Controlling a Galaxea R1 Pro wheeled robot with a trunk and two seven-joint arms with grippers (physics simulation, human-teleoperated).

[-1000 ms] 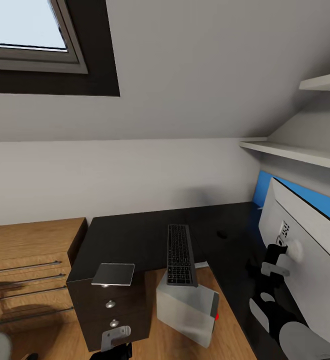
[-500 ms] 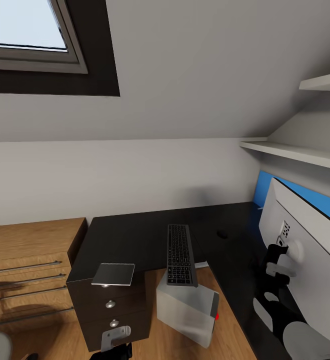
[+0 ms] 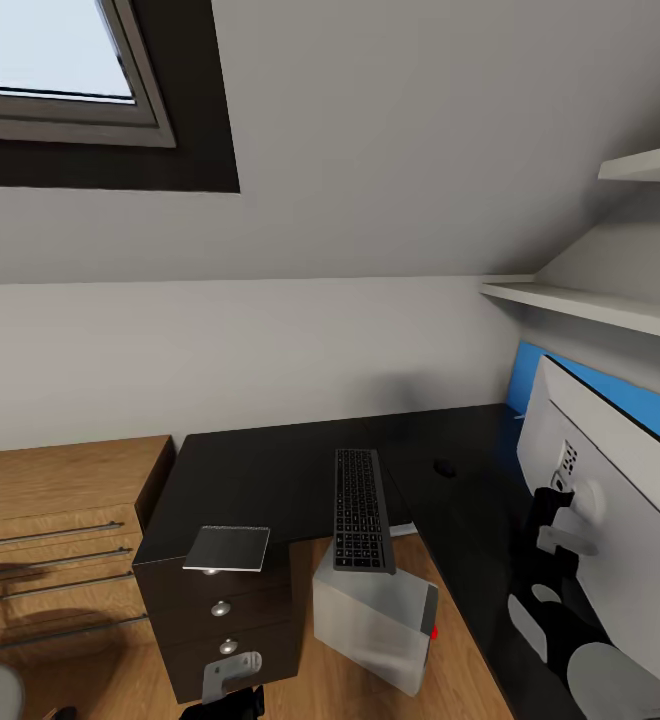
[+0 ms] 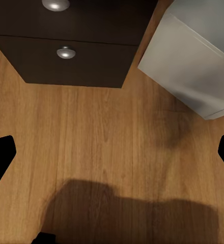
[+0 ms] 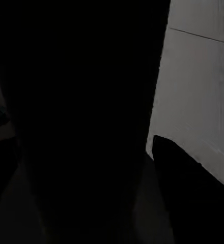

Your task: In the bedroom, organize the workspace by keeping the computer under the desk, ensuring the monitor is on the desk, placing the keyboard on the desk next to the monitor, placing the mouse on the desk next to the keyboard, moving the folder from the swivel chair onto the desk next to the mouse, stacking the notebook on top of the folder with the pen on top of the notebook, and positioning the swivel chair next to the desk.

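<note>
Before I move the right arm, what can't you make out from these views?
- Monitor: head view cuts it off at the right edge; its foot is hidden behind the right arm.
- Right gripper: against the monitor's back; the dark right wrist view leaves its jaws unreadable.
- Mouse: a small dark spot on the black desk.
- Computer: its top is partly hidden beneath the overhanging keyboard.

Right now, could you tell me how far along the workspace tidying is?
Done: keyboard and mouse lie on the desk, computer below its edge. In hand: the right gripper is at the monitor's stand. Left: the notebook sits alone on the drawer unit, so the folder stack and chair remain.
</note>
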